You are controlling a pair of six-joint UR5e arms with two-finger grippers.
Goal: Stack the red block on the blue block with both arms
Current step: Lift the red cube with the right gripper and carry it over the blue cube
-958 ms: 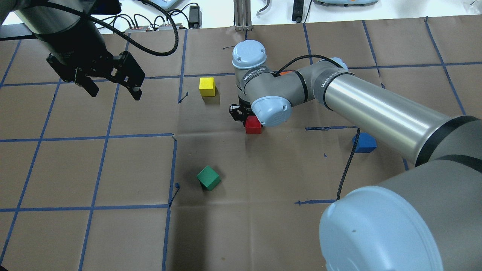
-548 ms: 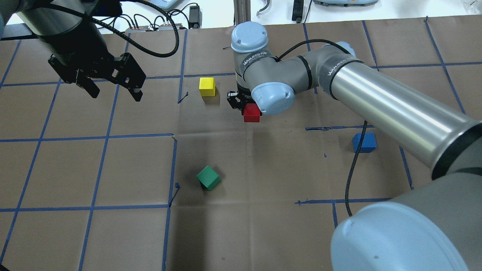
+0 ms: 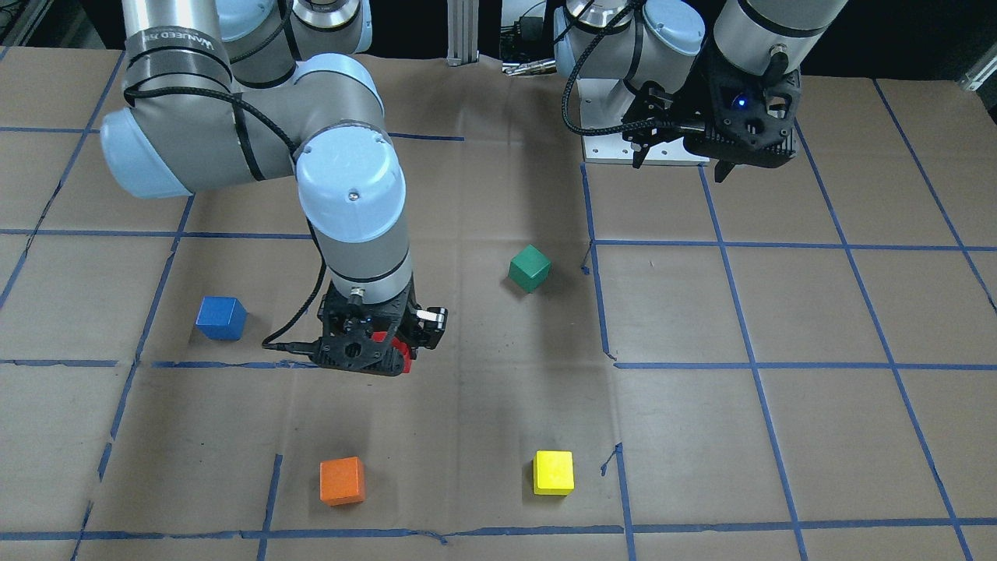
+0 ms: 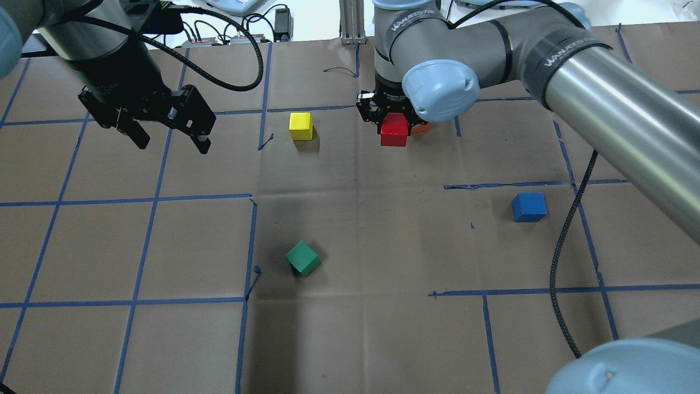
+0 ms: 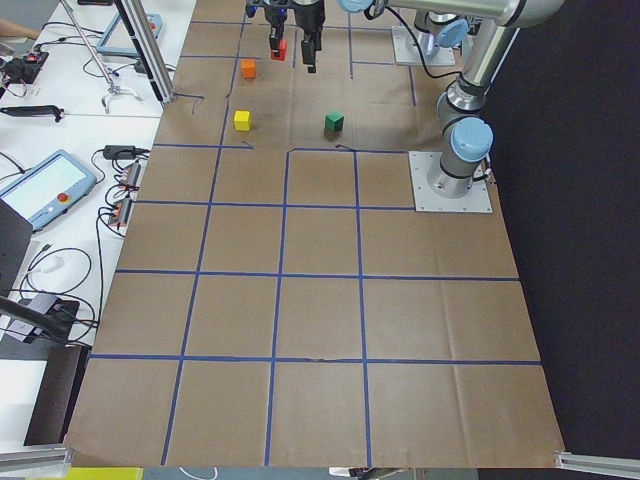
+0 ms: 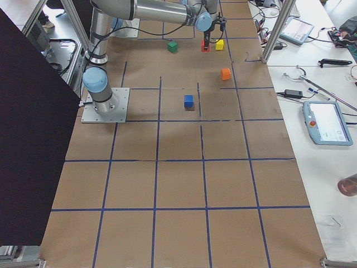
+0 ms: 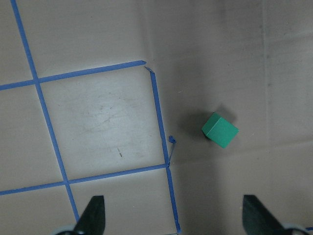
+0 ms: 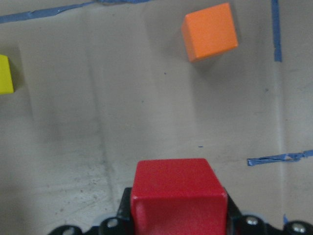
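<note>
The red block (image 4: 395, 132) is held in my right gripper (image 4: 392, 121), which is shut on it and holds it above the table, far of centre. It fills the bottom of the right wrist view (image 8: 178, 196) and peeks out under the gripper in the front view (image 3: 396, 350). The blue block (image 4: 529, 207) sits alone on the paper to the right and nearer the robot, but on the left in the front view (image 3: 221, 318). My left gripper (image 4: 171, 143) hangs open and empty above the table's left side; its fingertips (image 7: 95, 215) frame the left wrist view.
A yellow cube (image 4: 301, 125) sits left of the red block. An orange cube (image 4: 421, 128) lies partly hidden just behind my right gripper, in full view from the front (image 3: 342, 480). A green cube (image 4: 302, 258) sits near the middle. A black cable (image 4: 569, 230) hangs from the right arm.
My right gripper has lifted the red block off the paper and carried it away from the robot and to the right. The left gripper has only drifted slightly.
</note>
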